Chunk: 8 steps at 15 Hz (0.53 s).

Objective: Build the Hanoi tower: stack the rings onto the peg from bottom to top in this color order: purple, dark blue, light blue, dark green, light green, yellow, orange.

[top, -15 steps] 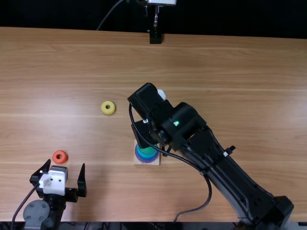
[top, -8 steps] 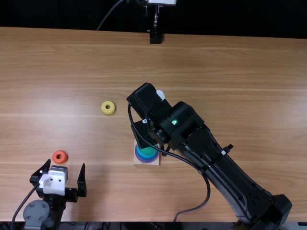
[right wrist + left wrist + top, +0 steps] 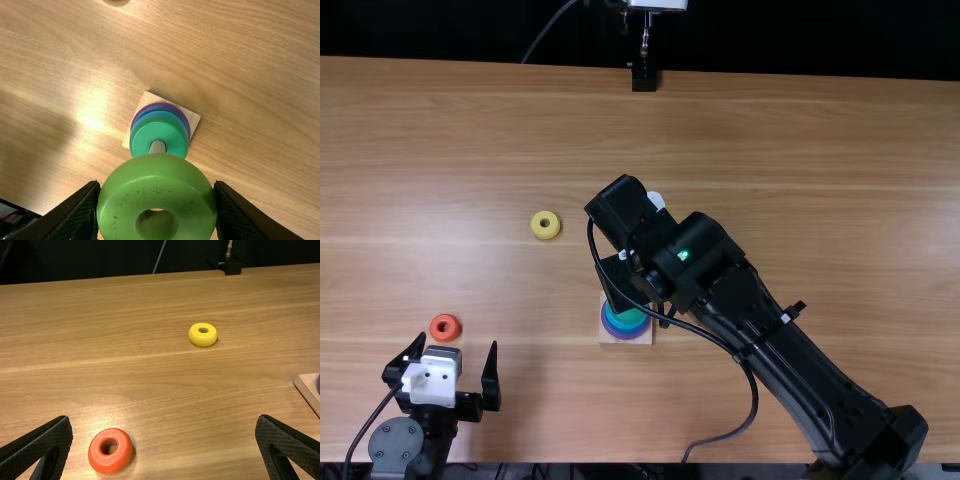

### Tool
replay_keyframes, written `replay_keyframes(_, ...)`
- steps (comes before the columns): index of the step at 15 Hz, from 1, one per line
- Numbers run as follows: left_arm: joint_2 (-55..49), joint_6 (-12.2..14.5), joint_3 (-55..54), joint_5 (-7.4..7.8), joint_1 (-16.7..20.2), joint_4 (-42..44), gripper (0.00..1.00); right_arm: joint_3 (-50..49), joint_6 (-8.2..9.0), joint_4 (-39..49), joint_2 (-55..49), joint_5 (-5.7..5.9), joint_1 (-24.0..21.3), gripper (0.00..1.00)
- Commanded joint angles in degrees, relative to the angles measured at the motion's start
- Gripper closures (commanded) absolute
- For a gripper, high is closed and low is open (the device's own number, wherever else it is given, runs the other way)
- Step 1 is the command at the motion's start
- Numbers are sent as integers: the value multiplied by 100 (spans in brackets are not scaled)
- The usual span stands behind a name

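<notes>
Okay, right wrist view is your useful one: right gripper [image 3: 623, 282] has its fingers closed in on opposite sides of the light green ring [image 3: 157, 175], ring clamped between them. From the top view you can't read that grip, as the arm covers it.

Same wrist view gives you the peg [image 3: 157, 147] coming up through the dark green ring [image 3: 142, 137], then running behind the held ring's edge. Can't tell you whether the peg tip is in the held ring's hole. Under dark green you get blue edges, then the purple ring [image 3: 189, 125] on the wooden base [image 3: 194, 120]. Top view gives you part of that stack, next to the right arm.

Left gripper [image 3: 458, 342]: fingers spread wide, nothing held. Top view puts the orange ring [image 3: 446, 338] just beyond its fingertips, nearer one finger, and the yellow ring [image 3: 545, 235] well apart, farther up the table [image 3: 770, 140]. Left wrist view gives you both loose rings flat on the wood with their holes up, plus a corner of the base and a purple sliver at the view's edge.
</notes>
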Motion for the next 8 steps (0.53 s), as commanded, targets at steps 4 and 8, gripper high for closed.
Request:
replay_keyframes(4,-67,62,-631,78,26,-432,0,-173,11,12,55,27,72,100)
replay_keyframes(8,-67,62,-631,68,26,-432,0,-234,22,12,55,27,142,99)
